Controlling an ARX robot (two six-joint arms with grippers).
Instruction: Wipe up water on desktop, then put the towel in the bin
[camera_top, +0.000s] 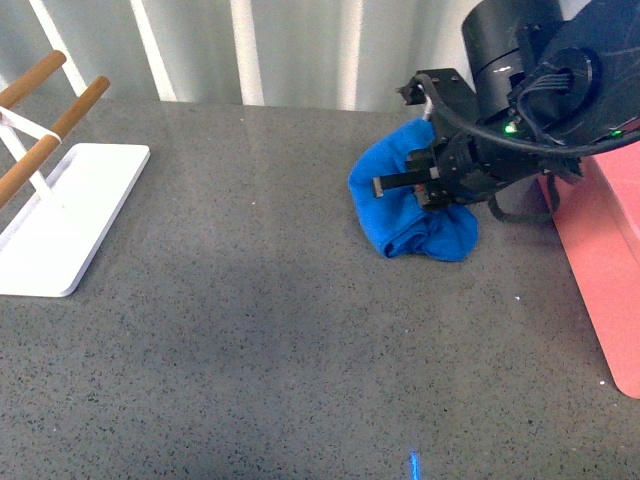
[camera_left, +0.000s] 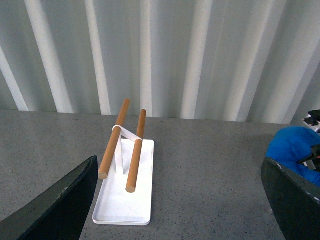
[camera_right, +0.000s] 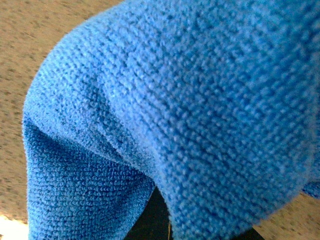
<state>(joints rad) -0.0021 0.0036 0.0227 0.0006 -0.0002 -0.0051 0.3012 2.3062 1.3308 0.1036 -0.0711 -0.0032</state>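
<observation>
The bright blue towel (camera_top: 405, 215) hangs bunched at the right of the speckled grey desktop (camera_top: 250, 330), its lower folds touching the surface. My right gripper (camera_top: 432, 185) is shut on the towel from the right side. In the right wrist view the towel (camera_right: 175, 110) fills almost the whole picture and hides the fingers. The salmon-pink bin (camera_top: 612, 270) stands at the right edge, just beyond the right arm. My left gripper (camera_left: 182, 210) is open over bare desktop (camera_left: 200, 175), and the towel (camera_left: 295, 147) shows at its far right. No water is visible on the desktop.
A white stand (camera_top: 60, 215) with wooden rods (camera_top: 45, 75) sits at the left of the desktop; the stand (camera_left: 125, 192) also lies ahead of the left gripper. A ribbed white wall (camera_top: 250, 45) runs along the back edge.
</observation>
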